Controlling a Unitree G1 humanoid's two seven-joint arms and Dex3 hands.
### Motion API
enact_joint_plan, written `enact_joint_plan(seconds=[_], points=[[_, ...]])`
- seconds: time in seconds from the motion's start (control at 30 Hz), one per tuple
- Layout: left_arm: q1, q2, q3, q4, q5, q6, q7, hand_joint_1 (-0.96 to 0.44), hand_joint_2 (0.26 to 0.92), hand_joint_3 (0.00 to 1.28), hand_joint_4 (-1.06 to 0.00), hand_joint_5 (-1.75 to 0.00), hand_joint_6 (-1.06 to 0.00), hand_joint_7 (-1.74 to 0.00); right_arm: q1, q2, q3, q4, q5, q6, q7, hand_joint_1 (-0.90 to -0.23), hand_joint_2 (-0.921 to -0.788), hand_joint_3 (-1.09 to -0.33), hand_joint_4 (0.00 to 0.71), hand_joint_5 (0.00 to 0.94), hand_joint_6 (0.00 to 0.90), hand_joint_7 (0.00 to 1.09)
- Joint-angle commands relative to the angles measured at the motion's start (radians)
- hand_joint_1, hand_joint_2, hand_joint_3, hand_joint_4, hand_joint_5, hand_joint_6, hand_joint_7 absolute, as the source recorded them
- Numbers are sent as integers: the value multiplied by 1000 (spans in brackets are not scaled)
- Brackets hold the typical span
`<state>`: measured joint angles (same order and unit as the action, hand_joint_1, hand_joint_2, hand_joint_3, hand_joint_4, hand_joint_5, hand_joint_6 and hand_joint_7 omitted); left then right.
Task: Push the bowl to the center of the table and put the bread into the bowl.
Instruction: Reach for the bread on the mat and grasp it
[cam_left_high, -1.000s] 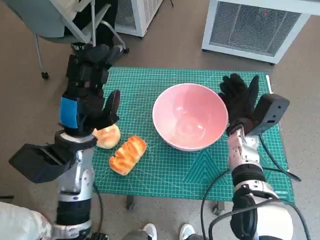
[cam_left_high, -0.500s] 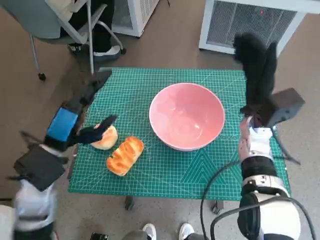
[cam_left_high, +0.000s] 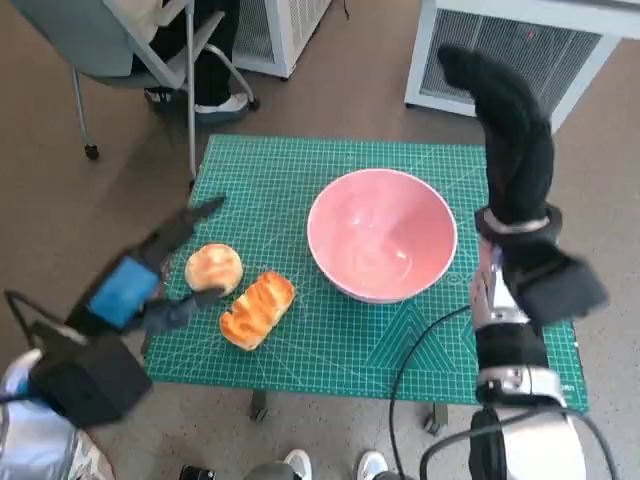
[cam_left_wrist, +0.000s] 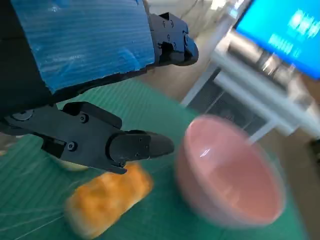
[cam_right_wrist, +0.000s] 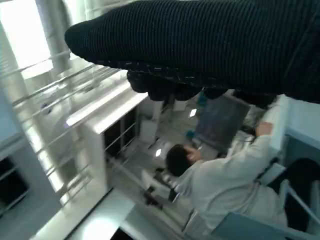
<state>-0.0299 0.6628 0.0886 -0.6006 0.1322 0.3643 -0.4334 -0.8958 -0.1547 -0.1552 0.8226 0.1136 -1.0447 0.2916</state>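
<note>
the left hand (cam_left_high: 150, 278) spreads hard black fingers (cam_left_wrist: 140, 146), empty, beside a round bun (cam_left_high: 213, 268) and a glazed golden loaf (cam_left_high: 256, 309). the right hand (cam_left_high: 505, 125), knitted, lifts empty with fingers bent together. the smooth pink bowl (cam_left_high: 382, 234) sits mid-tabletop (cam_left_high: 300, 170) on green gridded matting.

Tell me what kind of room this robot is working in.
Probably an office or lab: a green gridded cutting mat covers the small table, a grey wheeled office chair stands beside it, and a seated person in white works nearby.
</note>
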Motion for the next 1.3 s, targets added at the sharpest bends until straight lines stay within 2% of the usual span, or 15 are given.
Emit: enact_joint_plan(seconds=[0.03, 0.13, 0.33, 0.5, 0.87, 0.97, 1.3], points=[[27, 17, -42, -23, 57, -19, -9, -373, 921, 228, -321, -15, -232, -189, 46, 0, 21, -50, 2, 1, 9, -568, -921, -741, 294, 29, 62, 634], [35, 15, -65, -23, 90, -19, -7, -371, 921, 221, -326, -15, -235, -179, 53, 3, 28, -66, -1, -1, 4, -570, -921, -738, 294, 27, 58, 636], [47, 5, -144, -47, 199, 36, -4, -380, 921, 218, -333, -14, -240, -161, 72, 7, 37, -93, -28, 6, -26, -578, -921, -735, 294, 25, 52, 641], [54, -20, -209, -29, 277, 45, 11, -398, 921, 212, -337, -6, -269, -108, 82, 10, 45, -107, -34, 17, -44, -585, -921, -735, 295, 23, 47, 649], [53, -91, -274, 55, 329, 17, 39, -404, 921, 207, -329, 0, -275, -73, 92, 12, 53, -128, -37, 34, -63, -582, -921, -734, 303, 24, 41, 660], [40, -110, -299, 87, 349, 34, 42, -397, 921, 206, -324, 0, -273, -65, 94, 13, 55, -131, -28, 40, -59, -581, -921, -734, 304, 24, 40, 662], [-15, -179, -369, 263, 409, 29, 86, -372, 921, 218, -309, 0, -267, -43, 105, 4, 54, -145, -27, 44, -61, -578, -921, -731, 305, 22, 37, 667]])
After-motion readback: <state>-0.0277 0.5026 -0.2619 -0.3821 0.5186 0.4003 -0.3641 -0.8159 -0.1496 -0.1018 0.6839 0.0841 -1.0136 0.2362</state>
